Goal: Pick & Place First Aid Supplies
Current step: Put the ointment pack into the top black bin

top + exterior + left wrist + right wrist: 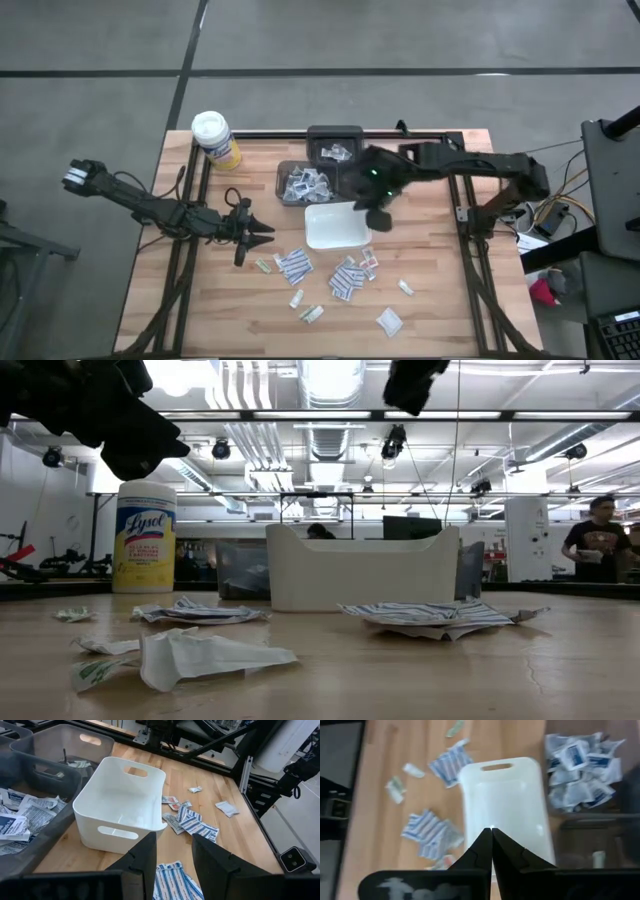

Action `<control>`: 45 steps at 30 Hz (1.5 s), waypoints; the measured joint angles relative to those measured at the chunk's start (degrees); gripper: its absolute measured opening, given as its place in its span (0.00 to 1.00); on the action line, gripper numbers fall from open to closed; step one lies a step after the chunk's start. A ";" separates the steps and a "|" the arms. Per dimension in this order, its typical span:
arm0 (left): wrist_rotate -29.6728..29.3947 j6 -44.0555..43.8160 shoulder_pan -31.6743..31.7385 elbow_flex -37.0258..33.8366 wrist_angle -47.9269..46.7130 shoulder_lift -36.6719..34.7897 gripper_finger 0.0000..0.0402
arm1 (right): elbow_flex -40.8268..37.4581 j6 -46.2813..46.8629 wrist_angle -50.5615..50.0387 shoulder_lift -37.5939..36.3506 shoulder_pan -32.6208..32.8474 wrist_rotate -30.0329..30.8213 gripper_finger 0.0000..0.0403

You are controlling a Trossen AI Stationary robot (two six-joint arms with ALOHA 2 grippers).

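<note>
Loose first aid packets point(345, 280) lie scattered on the wooden bench point(440, 320) toward its front edge: blue-striped ones in two small clumps, a few greenish ones and single white ones nearer the front, all well apart from the bins.

Left gripper point(268, 231) hovers above the bench left of centre, pointing toward the white tray, fingers point(145, 857) parted with nothing between them; a striped packet point(172, 880) lies on the wood below.

White rectangular tray point(336, 225) sits mid-bench, just behind the scatter. Inside looks bare in both wrist views.

Right gripper point(492, 832) hangs over the white tray, fingers pressed tight together, tips meeting, nothing held. Its arm reaches in from the right edge.

Just behind the tray, touching or nearly so, a grey translucent bin point(285, 190) heaped with white blue-printed packets point(305, 185). Behind that, at the back edge, a darker bin point(335, 135) with a few more packets.

Back left corner: yellow Lysol canister point(215, 138) with white lid, upright.

Room beyond: a person point(598, 545) standing far off.
</note>
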 joint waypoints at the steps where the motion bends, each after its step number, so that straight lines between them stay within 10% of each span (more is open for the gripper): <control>1: 0.00 -0.01 0.02 0.00 0.00 0.00 0.29 | -0.89 1.11 0.09 -1.20 0.97 0.02 0.02; 23: 0.00 -0.02 0.00 0.00 0.03 -0.01 0.29 | -23.14 26.79 0.84 -16.65 22.51 0.11 0.02; 45: 0.00 -0.31 -0.01 0.00 0.02 0.00 0.29 | -42.54 56.80 23.75 -16.50 24.18 6.03 0.02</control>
